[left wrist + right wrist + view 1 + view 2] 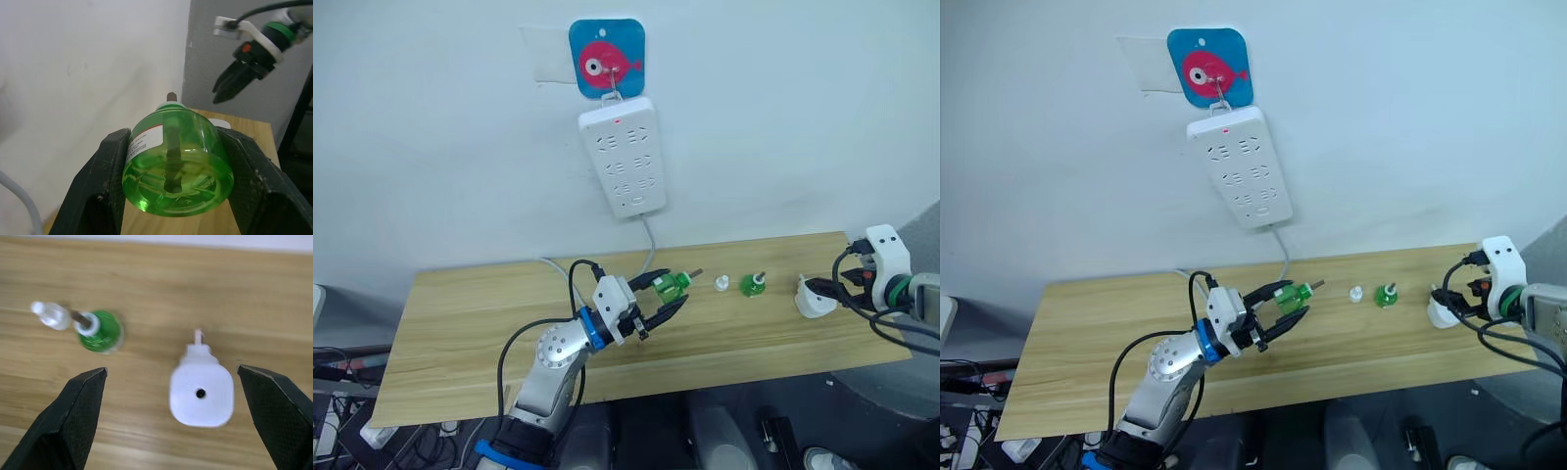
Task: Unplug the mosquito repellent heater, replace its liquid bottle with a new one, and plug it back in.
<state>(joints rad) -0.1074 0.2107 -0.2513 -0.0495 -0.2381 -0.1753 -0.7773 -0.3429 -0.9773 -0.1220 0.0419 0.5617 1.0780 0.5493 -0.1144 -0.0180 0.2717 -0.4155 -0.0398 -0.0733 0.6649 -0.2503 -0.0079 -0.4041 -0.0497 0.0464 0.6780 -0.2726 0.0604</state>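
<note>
1. Here, the left hand (pixel 658 299), low in the centre of the head view, is clamped on a green liquid bottle (pixel 672 285) — held tilted above the counter (pixel 460 323), wick outward.
2. The right hand (pixel 178 423), at the right edge, is spread wide and empty, hovering over the white mosquito repellent heater (pixel 815 298) lying unplugged on the counter.
3. Between the hands stand a second green bottle (pixel 752 285) and a small white cap (pixel 722 284).
4. The white power strip (pixel 622 155) hangs on the wall, upper centre.

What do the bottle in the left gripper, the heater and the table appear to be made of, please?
Bottle: clear green plastic, probably; glossy, wick visible through it.
Heater: smooth white plastic, moulded rounded corners.
Table: wood or wood-look laminate; pale grain lines.
</note>
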